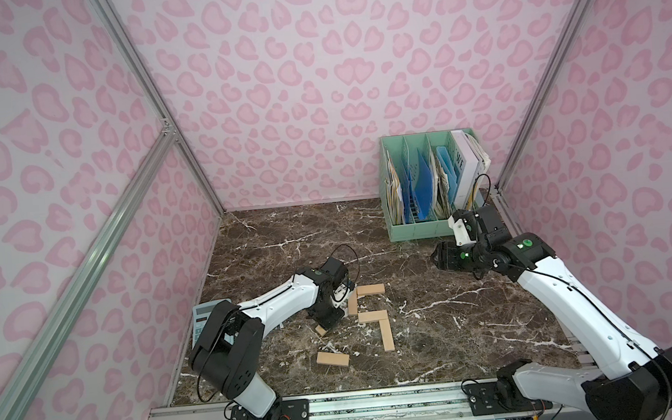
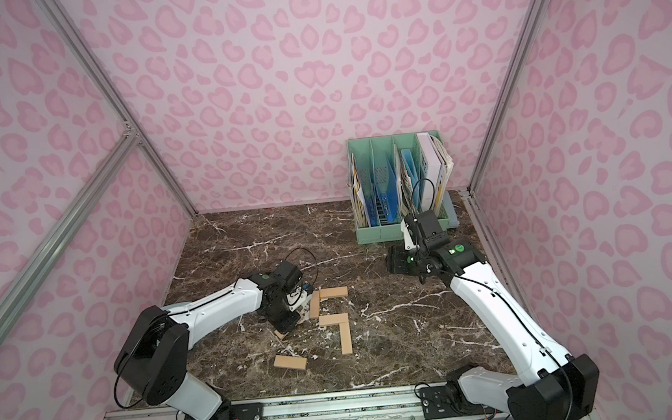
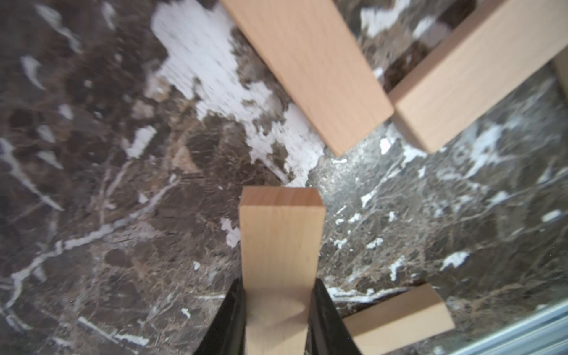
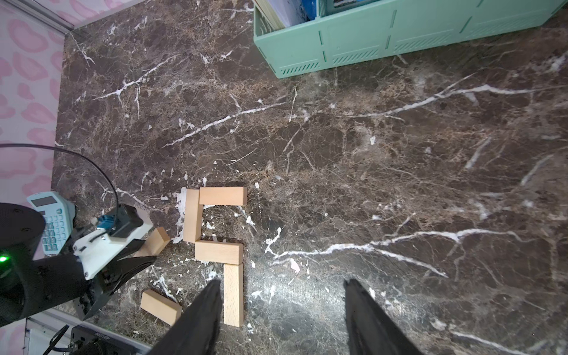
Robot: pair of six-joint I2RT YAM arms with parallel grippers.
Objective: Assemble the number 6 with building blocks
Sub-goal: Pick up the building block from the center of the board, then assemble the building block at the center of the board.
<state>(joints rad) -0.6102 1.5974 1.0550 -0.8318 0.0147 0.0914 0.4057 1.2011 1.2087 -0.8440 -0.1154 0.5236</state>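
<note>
Four building blocks lie joined on the marble as part of the number 6: a top bar (image 1: pixel 370 290), a left upright (image 1: pixel 352 305), a middle bar (image 1: pixel 372 316) and a lower right upright (image 1: pixel 387 335). Another pale plank (image 1: pixel 332 359) lies loose nearer the front. My left gripper (image 3: pixel 278 285) is shut on a further plank (image 3: pixel 281 239), tilted just left of the figure; in both top views only its lower end (image 1: pixel 320 330) (image 2: pixel 280 334) shows under the fingers. My right gripper (image 4: pixel 281 281) hangs open and empty, high at the right (image 1: pixel 436 257).
A grey-blue calculator (image 1: pixel 205 315) lies by the left wall, partly under my left arm. A green file organizer (image 1: pixel 427 195) with papers and folders stands at the back right. A metal rail (image 1: pixel 341 407) runs along the front edge.
</note>
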